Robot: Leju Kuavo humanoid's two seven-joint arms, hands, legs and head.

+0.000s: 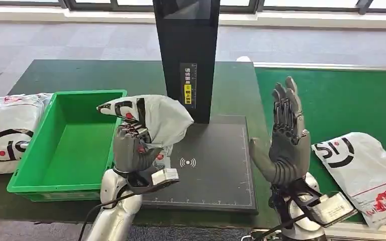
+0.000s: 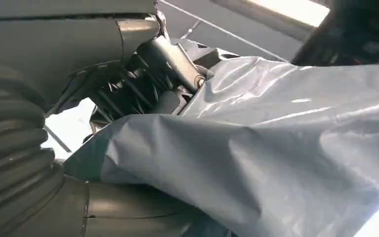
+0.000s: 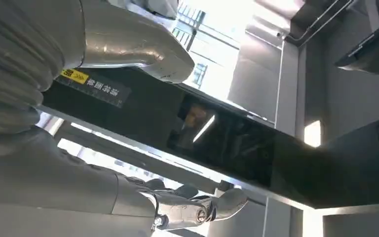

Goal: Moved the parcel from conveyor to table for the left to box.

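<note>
Left hand [image 1: 130,145] grips the parcel [image 1: 153,118], fingers clamped on its lower edge, holding it up off the surface [image 1: 55,75] at the scanner pad's [image 1: 216,160] left edge. The green bin [image 1: 75,140] lies immediately to the hand's left, just beside it, so the next move is probably a short sideways carry and release. Left hand is the near one; right hand [image 1: 284,140] is raised, fingers spread, holding nothing, on the right side of the pad. Parcel: grey-white poly mailer, crumpled, black and red print, soft and floppy, long axis roughly left-right. Another mailer [image 1: 367,170] lies on the green conveyor [image 1: 342,95].
</note>
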